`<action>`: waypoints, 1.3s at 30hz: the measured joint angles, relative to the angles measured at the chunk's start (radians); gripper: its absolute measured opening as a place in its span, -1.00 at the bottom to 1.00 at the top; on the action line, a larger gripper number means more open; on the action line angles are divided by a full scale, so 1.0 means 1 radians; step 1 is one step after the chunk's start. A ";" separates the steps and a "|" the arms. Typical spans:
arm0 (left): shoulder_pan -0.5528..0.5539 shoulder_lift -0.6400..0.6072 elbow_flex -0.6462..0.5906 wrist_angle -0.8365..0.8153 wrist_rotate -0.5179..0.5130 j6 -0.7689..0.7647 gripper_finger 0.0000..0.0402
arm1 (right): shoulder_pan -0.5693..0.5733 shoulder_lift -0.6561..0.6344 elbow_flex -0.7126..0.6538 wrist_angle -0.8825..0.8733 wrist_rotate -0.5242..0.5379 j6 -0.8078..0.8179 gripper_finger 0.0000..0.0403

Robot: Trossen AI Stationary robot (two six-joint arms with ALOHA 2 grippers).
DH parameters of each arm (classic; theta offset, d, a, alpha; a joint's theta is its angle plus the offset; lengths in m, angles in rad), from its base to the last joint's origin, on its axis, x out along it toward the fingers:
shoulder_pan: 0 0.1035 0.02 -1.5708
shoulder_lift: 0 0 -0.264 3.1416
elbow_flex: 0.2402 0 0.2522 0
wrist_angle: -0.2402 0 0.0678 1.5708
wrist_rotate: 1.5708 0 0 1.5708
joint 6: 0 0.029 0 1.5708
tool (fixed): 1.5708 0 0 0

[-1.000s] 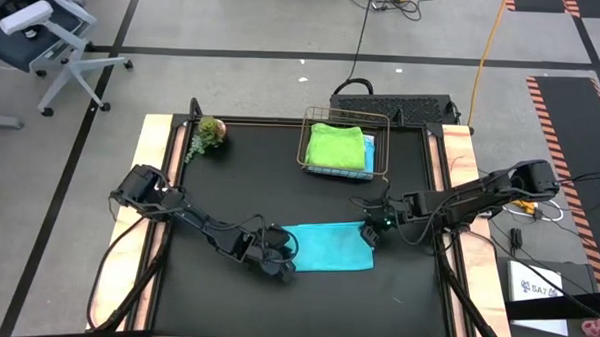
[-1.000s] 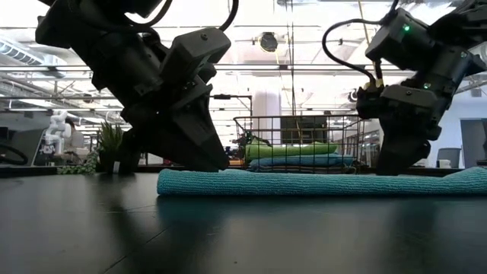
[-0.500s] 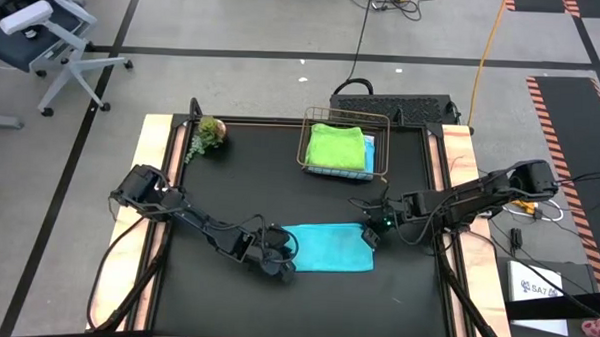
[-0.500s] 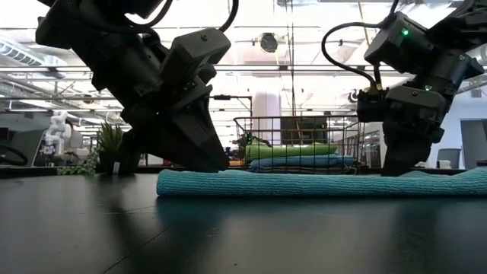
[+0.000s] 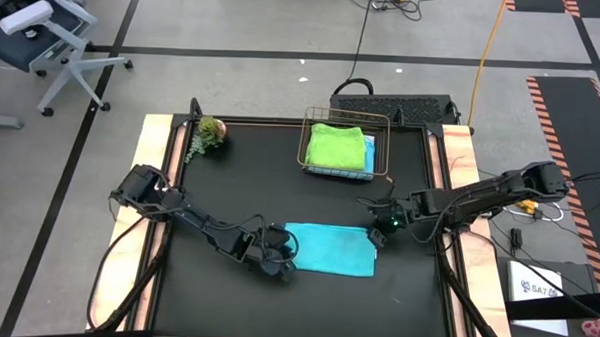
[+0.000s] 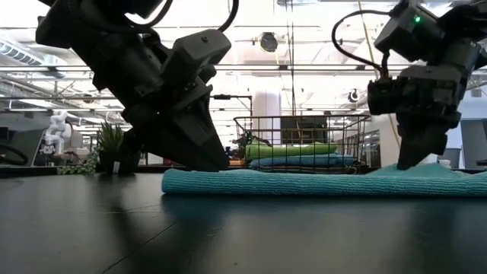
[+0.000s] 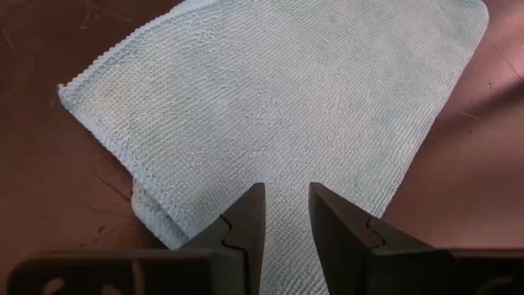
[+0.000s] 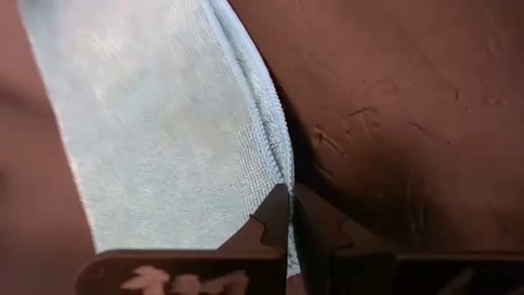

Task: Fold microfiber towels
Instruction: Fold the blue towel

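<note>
Nearest the front edge of the tabletop, about midway between its side edges, lies the teal towel, already doubled into a flat rectangle; it still needs a further fold, as I judge it, before it can join the others; the left gripper sits low at its left end, fingers parted by a narrow gap with cloth showing between them, though whether they pinch it I cannot tell; the right gripper is at the towel's far right corner, its fingers nearly together around the doubled hem, which seems held; bare tabletop lies open in front of the towel and to its left, giving room to fold; farther back, near the far edge, a wire basket holds the folded lime green towel atop a blue one; a small plant stands at the far left corner.
</note>
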 joint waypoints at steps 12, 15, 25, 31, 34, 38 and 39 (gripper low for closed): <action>0.014 0.000 0.000 -0.004 -0.004 0.018 -0.52 | -0.001 -0.061 0.002 0.006 0.006 0.035 -1.00; 0.021 0.000 0.000 -0.004 -0.004 0.031 -0.52 | -0.001 -0.061 0.002 0.007 -0.013 0.044 -1.00; 0.025 0.000 0.000 -0.003 -0.004 0.032 -0.52 | -0.001 -0.061 0.003 0.012 -0.035 0.058 -1.00; 0.025 0.000 0.000 -0.003 -0.004 0.032 -0.52 | -0.001 -0.061 0.003 0.016 -0.037 0.062 -1.00; 0.025 0.000 0.000 -0.003 -0.004 0.032 -0.52 | -0.001 -0.061 0.003 0.016 -0.038 0.071 -1.00; 0.025 0.000 0.000 -0.003 -0.004 0.032 -0.52 | -0.001 -0.061 0.003 0.019 -0.039 0.080 -1.00; 0.025 0.000 0.000 -0.003 -0.004 0.032 -0.52 | 0.000 -0.061 0.004 0.024 -0.041 0.080 -1.00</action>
